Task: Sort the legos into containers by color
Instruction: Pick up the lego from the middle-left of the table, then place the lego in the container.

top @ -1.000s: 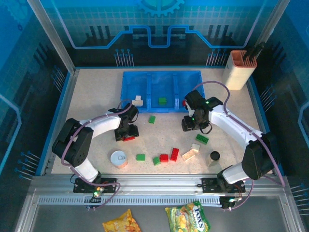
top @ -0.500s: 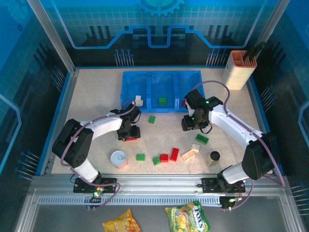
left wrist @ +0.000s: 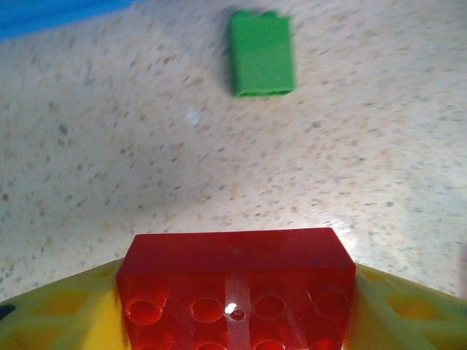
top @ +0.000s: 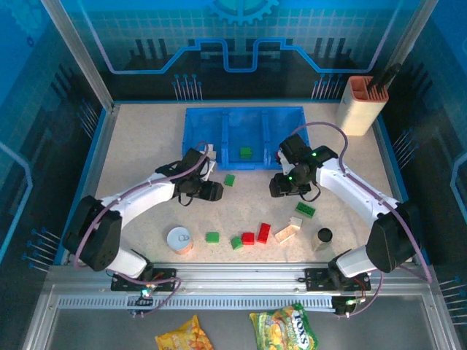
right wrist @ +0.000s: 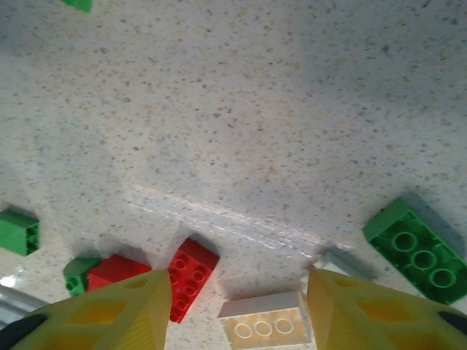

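Legos: lot of red, green and cream bricks, logged from my remote station.

1. Held red brick point(left wrist: 233, 270): oblong, studs toward the wrist camera. It is pinched between the yellow fingers point(left wrist: 58, 313) of the left gripper point(top: 210, 191), over the speckled table point(top: 146, 146), at 6 o'clock of the bin's left compartment.
2. Loose green brick point(left wrist: 263, 52): flat on the table, at 12 o'clock of the held one in the left wrist view.
3. Blue bin point(top: 219, 117): three compartments, at 12 o'clock on the table. The binned green brick point(top: 246, 152) lies in the middle compartment. The binned cream brick point(top: 209, 151) is in the left one, half hidden by the arm.
4. Right gripper point(right wrist: 237, 288): fingers spread, nothing between them. It hovers at 6 o'clock of the bin's right compartment.
5. Below it in the wrist view: long green brick point(right wrist: 416, 251) at 4 o'clock, long cream brick point(right wrist: 266, 328) at 6 o'clock, long red brick point(right wrist: 191, 277) at 7 o'clock.
6. Sundries in the overhead view: round tin point(top: 179, 239) at 7 o'clock, black cylinder point(top: 325, 235) at 5 o'clock, beige holder point(top: 361, 109) at 1 o'clock.
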